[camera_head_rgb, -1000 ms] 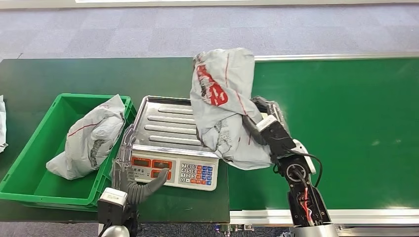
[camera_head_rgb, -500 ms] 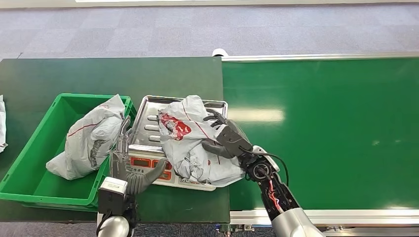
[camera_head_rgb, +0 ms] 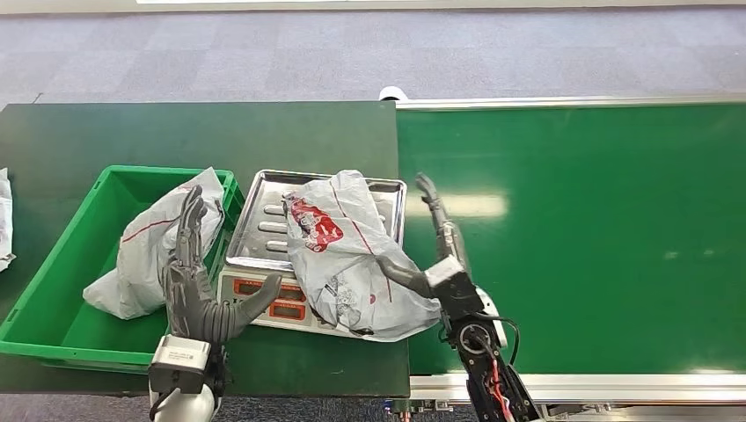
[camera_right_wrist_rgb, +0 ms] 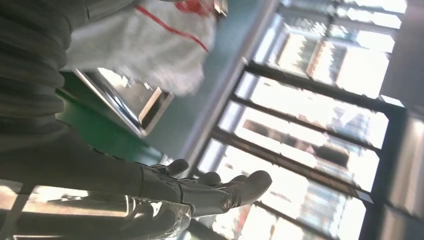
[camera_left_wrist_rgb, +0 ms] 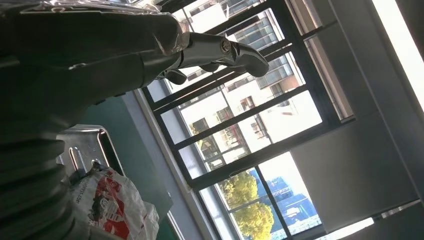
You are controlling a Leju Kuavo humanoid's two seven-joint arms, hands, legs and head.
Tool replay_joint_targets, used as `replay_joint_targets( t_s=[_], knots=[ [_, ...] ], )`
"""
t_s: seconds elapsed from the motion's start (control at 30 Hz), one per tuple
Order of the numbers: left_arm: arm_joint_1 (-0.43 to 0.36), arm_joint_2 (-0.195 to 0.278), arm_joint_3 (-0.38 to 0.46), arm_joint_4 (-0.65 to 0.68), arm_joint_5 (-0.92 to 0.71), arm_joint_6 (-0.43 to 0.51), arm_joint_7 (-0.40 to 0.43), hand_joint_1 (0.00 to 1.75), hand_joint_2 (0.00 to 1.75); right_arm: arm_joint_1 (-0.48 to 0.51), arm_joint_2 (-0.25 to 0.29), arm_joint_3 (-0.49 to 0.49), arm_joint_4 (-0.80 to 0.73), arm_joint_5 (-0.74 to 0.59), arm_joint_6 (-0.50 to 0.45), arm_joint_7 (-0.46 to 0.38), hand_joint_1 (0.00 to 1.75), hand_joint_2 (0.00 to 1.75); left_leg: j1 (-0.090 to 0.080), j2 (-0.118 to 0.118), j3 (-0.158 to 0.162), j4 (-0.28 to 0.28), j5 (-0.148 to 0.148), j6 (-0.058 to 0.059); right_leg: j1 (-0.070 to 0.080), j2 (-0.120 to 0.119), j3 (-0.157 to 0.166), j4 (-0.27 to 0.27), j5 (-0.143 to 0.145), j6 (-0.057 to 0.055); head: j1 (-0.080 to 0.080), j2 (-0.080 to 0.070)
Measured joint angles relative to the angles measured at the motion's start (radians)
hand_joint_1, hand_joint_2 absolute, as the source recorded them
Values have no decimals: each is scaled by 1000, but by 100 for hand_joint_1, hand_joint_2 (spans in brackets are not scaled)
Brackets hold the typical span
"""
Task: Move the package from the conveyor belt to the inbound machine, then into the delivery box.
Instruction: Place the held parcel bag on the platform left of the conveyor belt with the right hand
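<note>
The package (camera_head_rgb: 352,255), a crumpled grey plastic bag with a red print, lies on the steel tray of the scale (camera_head_rgb: 264,224), draped over the tray's side nearest the conveyor belt (camera_head_rgb: 598,229) and hanging down over part of the scale's keypad front. The right hand (camera_head_rgb: 431,251) stands just beside the scale on the belt side, fingers (camera_head_rgb: 428,189) released and stretched straight, thumb touching the bag's edge but grasping nothing. The left hand (camera_head_rgb: 198,290) is raised at the scale's other side, over the near rim of the green box (camera_head_rgb: 53,281), fingers straight and close together and holding nothing, the thumb reaching toward the scale's red display. The green box sits just beside the scale on the dark desk (camera_head_rgb: 176,132), and a second grey bag (camera_head_rgb: 149,251) rests inside it, leaning on the wall closest to the scale. The belt runs off from the scale to the right, away from the desk.
</note>
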Motion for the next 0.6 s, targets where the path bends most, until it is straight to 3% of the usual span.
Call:
replay_joint_targets(
  t_s=[0.2,0.3,0.37,0.6],
  knots=[
    [-53,9,-19,-4,-40,-22,61,0,175,106,-14,-12,-212,-50,-66,-27,0,175,0,4,1,0,-1,0,0,4,-1,0,0,0,0,0],
    [-91,14,-32,19,-106,-74,172,0,175,139,-19,-14,-281,-50,-134,-49,0,175,0,2,1,0,0,0,0,2,0,0,0,0,0,0],
    [-147,17,-43,76,-152,-126,254,0,175,170,-24,-14,-343,-57,-183,-58,0,175,0,1,1,0,0,0,0,1,0,0,0,0,0,0],
    [-351,3,-114,373,-285,-304,400,0,175,290,-38,18,-602,-85,-261,-76,0,175,0,1,1,0,0,0,0,1,0,0,1,0,0,0]
  ],
)
